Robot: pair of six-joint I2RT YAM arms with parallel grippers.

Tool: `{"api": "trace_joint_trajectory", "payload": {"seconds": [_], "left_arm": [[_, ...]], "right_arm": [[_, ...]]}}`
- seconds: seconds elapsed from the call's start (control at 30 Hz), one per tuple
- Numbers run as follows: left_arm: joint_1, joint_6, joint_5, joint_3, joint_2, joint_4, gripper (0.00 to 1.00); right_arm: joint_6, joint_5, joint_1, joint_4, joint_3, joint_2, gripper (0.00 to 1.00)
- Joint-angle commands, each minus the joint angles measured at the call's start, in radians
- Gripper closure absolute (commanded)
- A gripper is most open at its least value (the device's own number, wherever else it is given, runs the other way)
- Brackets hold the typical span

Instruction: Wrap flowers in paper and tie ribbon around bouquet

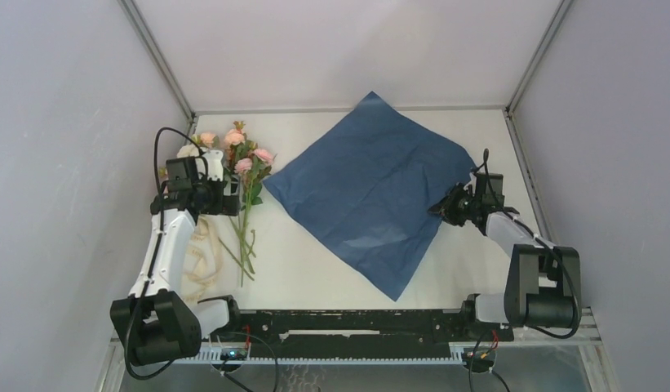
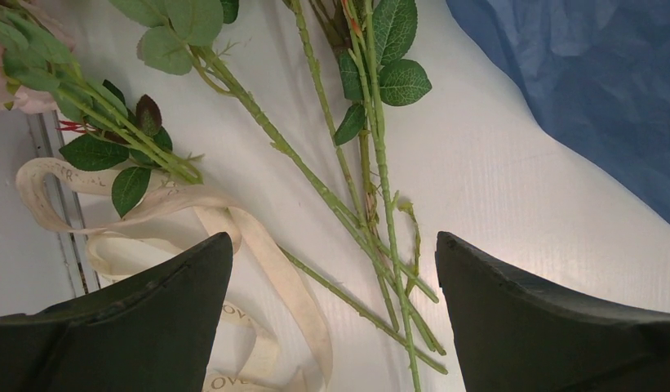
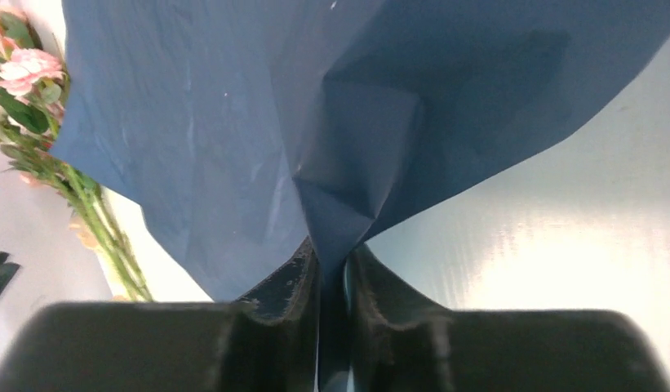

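Observation:
The paper [image 1: 372, 192] lies navy face up as a diamond in the middle of the table. My right gripper [image 1: 447, 206] is shut on its front right edge, which rises pinched between the jaws [image 3: 335, 253]. The flowers [image 1: 243, 159], pink and cream blooms on long green stems [image 2: 372, 220], lie loose at the left. My left gripper [image 1: 225, 196] hangs open above the stems [image 2: 334, 245], nothing between its fingers. The cream ribbon [image 1: 199, 257] lies in loops left of the stems, and in the left wrist view the ribbon [image 2: 258, 253] runs under the left finger.
Grey walls close the table on the left, back and right. A black rail [image 1: 356, 320] runs along the near edge between the arm bases. Bare white table [image 1: 486, 139] shows right of the paper.

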Motion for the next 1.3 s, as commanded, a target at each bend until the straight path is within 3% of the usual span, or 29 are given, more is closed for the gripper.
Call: {"api": "trace_joint_trajectory", "payload": {"seconds": [0.0,0.1,0.27,0.33,0.53,0.67,0.8,1.0,1.27], "left_arm": [[-0.002,0.017,-0.011,0.009,-0.047,0.006,0.02],[-0.003,0.005,-0.015,-0.004,-0.035,0.006,0.03],[-0.051,-0.016,-0.079,-0.023,-0.003,0.018,0.09],[-0.098,-0.012,-0.122,-0.024,0.019,0.027,0.11],[-0.202,0.002,-0.140,0.063,0.165,0.049,0.24],[-0.232,-0.002,-0.191,0.128,0.311,0.040,0.52],[-0.234,-0.039,-0.199,0.170,0.433,0.045,0.63],[-0.236,-0.069,-0.216,0.215,0.548,0.056,0.67],[-0.236,-0.076,-0.254,0.216,0.579,0.074,0.70]], "right_arm": [[-0.048,0.028,-0.010,-0.054,0.019,-0.074,0.61],[-0.043,0.155,-0.010,-0.094,0.011,-0.189,0.46],[-0.049,0.546,-0.010,-0.135,-0.003,-0.502,0.41],[-0.049,0.631,-0.011,-0.121,-0.010,-0.595,0.41],[-0.086,0.546,0.007,-0.039,0.009,-0.657,0.48],[-0.128,0.526,0.062,-0.049,0.061,-0.573,0.49],[-0.176,0.541,0.127,-0.056,0.101,-0.486,0.49],[-0.189,0.542,0.136,-0.057,0.108,-0.449,0.49],[-0.194,0.537,0.140,-0.056,0.108,-0.444,0.49]]}}
